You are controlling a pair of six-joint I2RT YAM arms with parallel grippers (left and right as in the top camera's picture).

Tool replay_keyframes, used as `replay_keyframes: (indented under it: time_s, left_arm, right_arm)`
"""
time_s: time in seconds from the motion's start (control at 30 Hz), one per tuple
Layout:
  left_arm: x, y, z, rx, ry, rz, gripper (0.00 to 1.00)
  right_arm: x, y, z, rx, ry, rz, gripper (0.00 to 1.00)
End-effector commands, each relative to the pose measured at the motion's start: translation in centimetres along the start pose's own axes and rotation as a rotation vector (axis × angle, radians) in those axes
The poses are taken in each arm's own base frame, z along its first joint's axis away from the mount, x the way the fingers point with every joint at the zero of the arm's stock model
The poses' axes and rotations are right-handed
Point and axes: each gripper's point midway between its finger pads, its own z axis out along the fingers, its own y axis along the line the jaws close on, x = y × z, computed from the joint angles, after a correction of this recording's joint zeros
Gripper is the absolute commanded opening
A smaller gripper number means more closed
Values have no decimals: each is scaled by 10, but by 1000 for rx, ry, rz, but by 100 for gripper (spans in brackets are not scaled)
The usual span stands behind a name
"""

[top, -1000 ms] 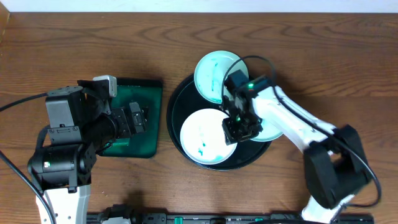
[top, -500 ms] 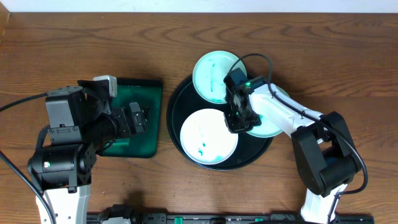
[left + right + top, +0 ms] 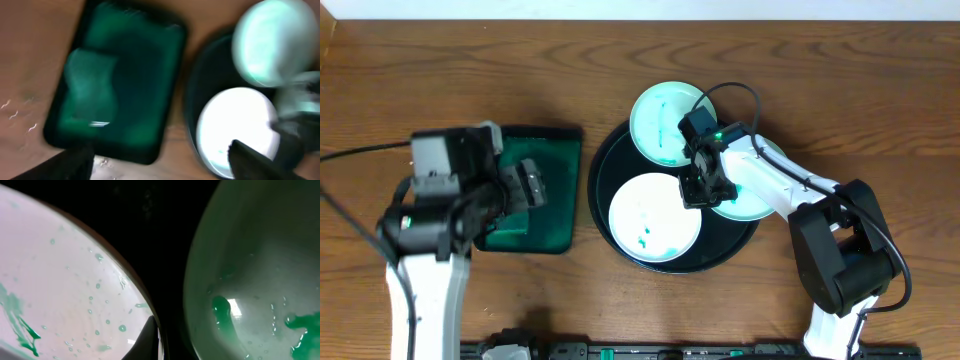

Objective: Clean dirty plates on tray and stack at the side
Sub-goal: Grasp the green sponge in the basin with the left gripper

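Observation:
The round black tray (image 3: 605, 205) holds three white plates smeared with teal-green: one at the back (image 3: 660, 118), one at the front left (image 3: 650, 222), one at the right (image 3: 752, 205), partly under my right arm. My right gripper (image 3: 704, 186) is low at the front plate's right edge. The right wrist view shows the front plate (image 3: 60, 280), the right plate (image 3: 260, 270) and both fingertips, one on each side of the front plate's rim. My left gripper (image 3: 527, 185) hangs open and empty over the rectangular tray (image 3: 555, 150). The blurred left wrist view shows both plates (image 3: 237, 125), (image 3: 272, 40).
The small rectangular black tray (image 3: 125, 75) with a green inside lies left of the round tray, with a paler green patch (image 3: 90, 90) in it. Bare wooden table (image 3: 470, 70) surrounds both trays. A black cable (image 3: 745, 100) loops over the back plate.
My right gripper has moved back along the front plate's right edge. My left arm has swung, and its gripper has shifted slightly left over the rectangular tray.

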Motion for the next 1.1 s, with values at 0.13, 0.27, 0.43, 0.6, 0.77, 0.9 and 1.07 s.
replay_keyframes:
  time_s: [0.13, 0.27, 0.43, 0.6, 0.77, 0.9, 1.07]
  left_arm:
    - [5, 62, 67, -362, 194, -169, 73]
    - [11, 81, 107, -458, 274, -194, 67]
    - [17, 93, 152, -491, 336, -191, 52]
    - [26, 100, 180, -507, 382, -188, 44]
    - [29, 99, 187, -497, 398, -186, 7]
    - [31, 75, 184, -341, 437, -137, 7]
    - [19, 65, 160, -307, 377, -138, 7]
  right_arm:
    - [-22, -26, -1, 71, -83, 157, 1]
    - [-22, -26, -1, 70, -85, 157, 1]
    - [-23, -26, -1, 69, -87, 157, 1]
    - [-23, -25, -1, 69, -87, 154, 1]
    - [-23, -25, -1, 68, -90, 154, 1]
    - [-23, -25, -1, 68, -89, 153, 1]
    - [-24, -25, -1, 68, -90, 153, 1]
